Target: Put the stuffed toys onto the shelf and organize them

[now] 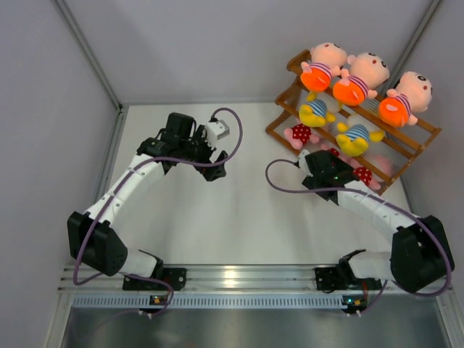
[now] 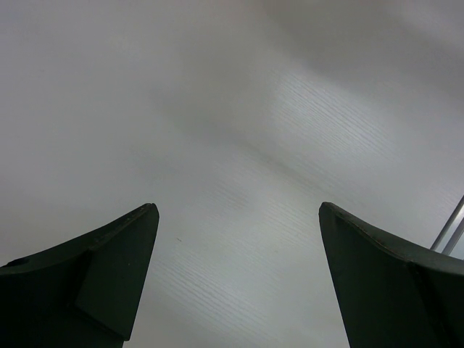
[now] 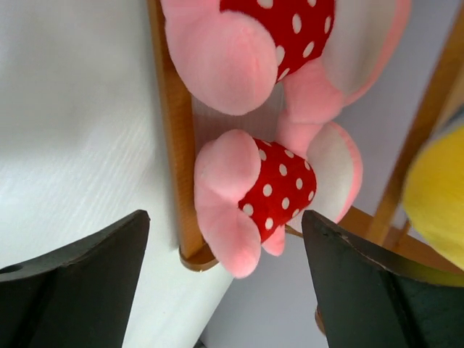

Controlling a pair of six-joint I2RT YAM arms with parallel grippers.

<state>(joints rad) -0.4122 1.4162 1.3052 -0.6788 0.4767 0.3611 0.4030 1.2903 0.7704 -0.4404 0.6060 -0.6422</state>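
Room on the shelf point(image 1: 423, 132) is scarce. It stands angled in the far right corner of the counter point(image 1: 239, 225), close to the grey wall panels point(image 1: 217, 51), and the stuffed toys fill its tiers. Three peach-headed dolls point(image 1: 360, 76) lie side by side on the top tier and two yellow dolls point(image 1: 317, 111) on the middle one. The pink dolls point(image 1: 299, 134) in red polka-dot clothes are on the bottom tier, one at its left end and another partly hidden behind the right arm. The right tool point(image 1: 322, 161) is at that bottom tier with its fingers spread wide and nothing held. In the right wrist view, the right tool point(image 3: 226, 216) points at a pink doll point(image 3: 261, 196) lying against the shelf's wooden front rail point(image 3: 174, 145). A second pink doll is just above the first, touching it, and a yellow doll point(image 3: 435, 210) shows at the right edge. Whether the fingers touch the plush cannot be told. The left tool point(image 1: 216, 168) hangs over the middle of the counter, well apart from the shelf. In its own camera the left tool point(image 2: 239, 210) gapes fully open and empty over bare white counter point(image 2: 239, 109), and a thin metal bar point(image 2: 451, 221) shows at the right edge. A purple cable point(image 1: 235, 127) loops out beside the left wrist. The left and near parts of the counter lie open as far as the aluminium rail point(image 1: 239, 279) that carries both bases.
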